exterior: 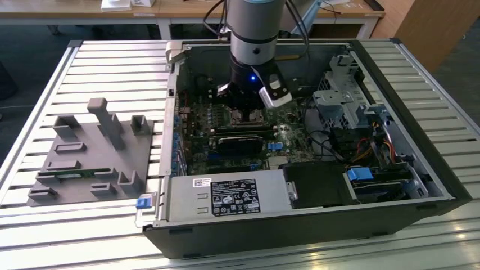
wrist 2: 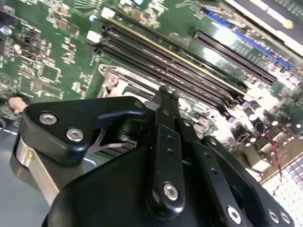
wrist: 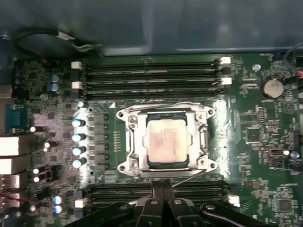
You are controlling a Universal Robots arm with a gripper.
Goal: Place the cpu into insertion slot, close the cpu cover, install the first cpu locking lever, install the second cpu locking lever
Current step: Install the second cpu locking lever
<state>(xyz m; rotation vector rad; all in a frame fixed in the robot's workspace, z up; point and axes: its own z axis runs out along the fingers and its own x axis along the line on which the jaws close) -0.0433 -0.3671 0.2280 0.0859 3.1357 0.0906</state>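
Dull silver-grey square cpu [wrist: 164,140]: seated in silver-rimmed insertion slot [wrist: 133,142] on green board. Thin silvery cpu cover [wrist: 165,111]: apparently down. Levers: latching unclear. Black pincer [wrist: 163,187]: narrow, empty-looking, just beside socket edge.

A pale grey slatted metal bench [exterior: 112,62] spans the exterior view, its ribs shining under bright light from above. Behind it stands a light wooden desk on white legs [exterior: 188,10], with white papers [exterior: 127,4] lying on its top. A brown wooden cabinet panel [exterior: 435,28] rises at the exterior view's right. Dark floor [exterior: 30,34] shows beneath the desk.
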